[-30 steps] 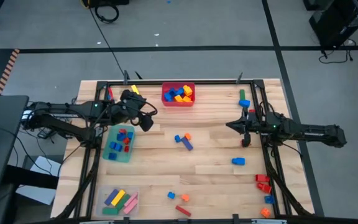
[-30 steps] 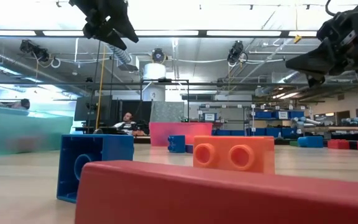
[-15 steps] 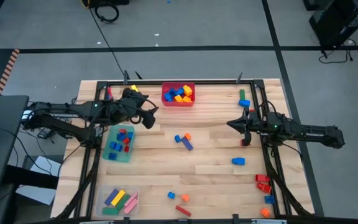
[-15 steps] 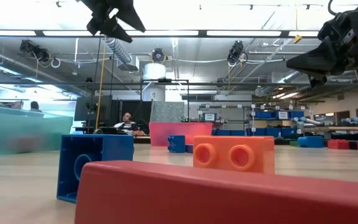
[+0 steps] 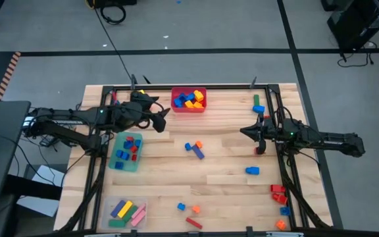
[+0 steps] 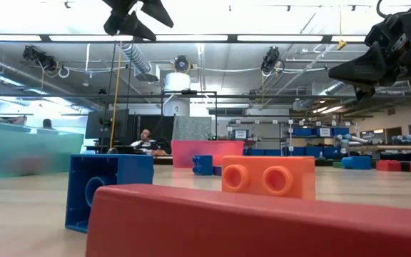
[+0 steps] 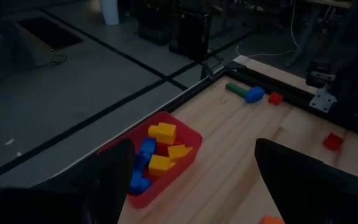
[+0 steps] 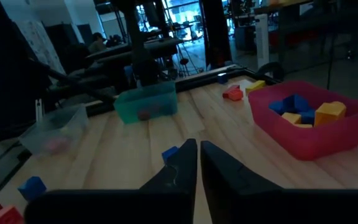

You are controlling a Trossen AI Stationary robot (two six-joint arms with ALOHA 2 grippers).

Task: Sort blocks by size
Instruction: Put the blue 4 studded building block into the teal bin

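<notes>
Three bins: we see blue and yellow plastic blocks (image 5: 189,99) in the red bin (image 5: 189,108), released left end effector (image 5: 155,113) beside; right end effector (image 5: 243,132) clenched, empty.

A: Where is the dark left arm?
B: It reaches in from the table's left side, its black two-finger left gripper (image 5: 159,115) raised above the table's far left part. In the low view it hangs high near the ceiling lights (image 6: 135,14).
A: And its fingers?
B: Spread wide, with nothing between them; its wrist view shows one dark finger (image 7: 107,180) on each side with a broad gap.
A: The dark right arm?
B: It stretches in from the right edge, level and straight, with the black two-finger right gripper (image 5: 244,132) pointing toward the table's middle and held above the surface (image 6: 348,71).
A: Its fingers?
B: Pressed nearly together, only a thin slit between them (image 8: 194,165), gripping nothing.
</notes>
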